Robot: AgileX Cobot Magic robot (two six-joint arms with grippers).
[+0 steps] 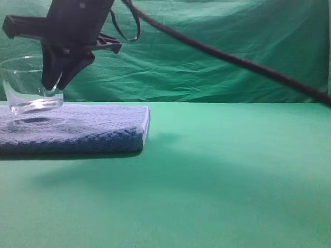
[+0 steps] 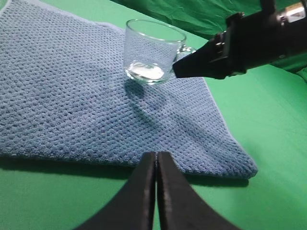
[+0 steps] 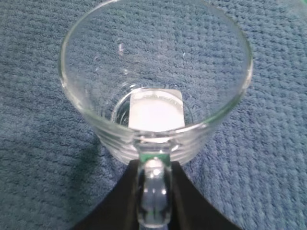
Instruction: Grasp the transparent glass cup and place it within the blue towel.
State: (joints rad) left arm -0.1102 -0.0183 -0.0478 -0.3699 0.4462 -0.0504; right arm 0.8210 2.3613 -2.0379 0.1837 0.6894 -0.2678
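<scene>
Black fingers of the right gripper (image 3: 154,191) clamp the looped handle of the glass cup (image 3: 156,76) from both sides, one finger pressed against each flank of the loop. Seen from the right wrist, the cup's round mouth opens toward the camera, with its thick base pale at the centre and blue knobbly cloth showing all around and through the glass. In the left wrist view the right gripper (image 2: 184,64) reaches in from the right and meets the cup (image 2: 152,50) at the handle side; the cup stands upright over the far part of the blue towel (image 2: 72,96), with a dark shadow on the cloth just in front of its base. The exterior view shows the cup (image 1: 28,85) slightly tilted at the towel's (image 1: 77,132) upper surface, near its left end; whether the base touches the cloth or hangs just above it cannot be told. The left gripper (image 2: 156,165) sits at the near edge of the towel, its two fingers pressed together with nothing between them. Green cloth (image 1: 222,175) covers the table and hangs behind as a backdrop.
</scene>
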